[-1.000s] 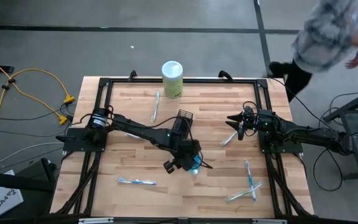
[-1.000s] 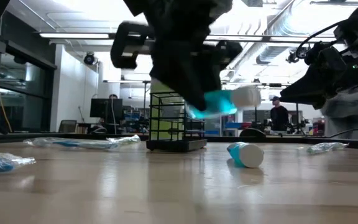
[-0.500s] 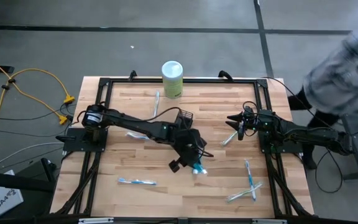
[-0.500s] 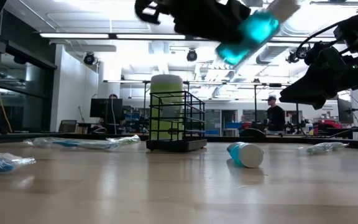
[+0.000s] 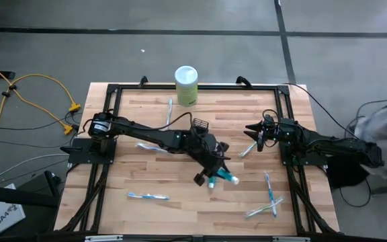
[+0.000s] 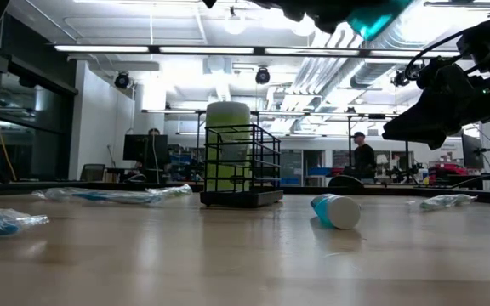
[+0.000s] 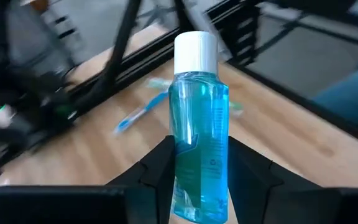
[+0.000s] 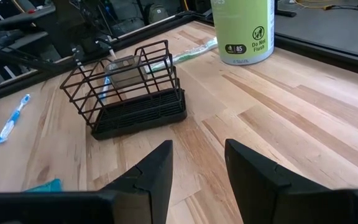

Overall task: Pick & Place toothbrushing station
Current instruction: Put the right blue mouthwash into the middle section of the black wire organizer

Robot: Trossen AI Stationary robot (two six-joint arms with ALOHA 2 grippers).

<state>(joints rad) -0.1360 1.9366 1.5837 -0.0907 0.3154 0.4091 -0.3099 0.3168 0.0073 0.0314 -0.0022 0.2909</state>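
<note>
Pale green canister [image 5: 186, 85] at table's [image 5: 146, 175] far edge, apparently upright.

A small black wire-mesh box-shaped holder [image 6: 242, 167] stands upright on the wooden table [image 6: 228, 255], with a pale green cylindrical canister [image 6: 227, 144] behind it. Right of the holder, a small teal white-capped tube [image 6: 336, 211] lies on its side. Plastic-wrapped toothbrushes [image 6: 113, 195] lie at far left. A dark arm [image 6: 449, 81] hangs at upper right.

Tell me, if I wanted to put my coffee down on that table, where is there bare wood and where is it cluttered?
Bare wood lies between the green canister and the right gripper, and along the near edge between two toothbrushes. The middle is crowded: the left gripper holds a teal tube aloft near the wire holder, with another tube lying there.
</note>
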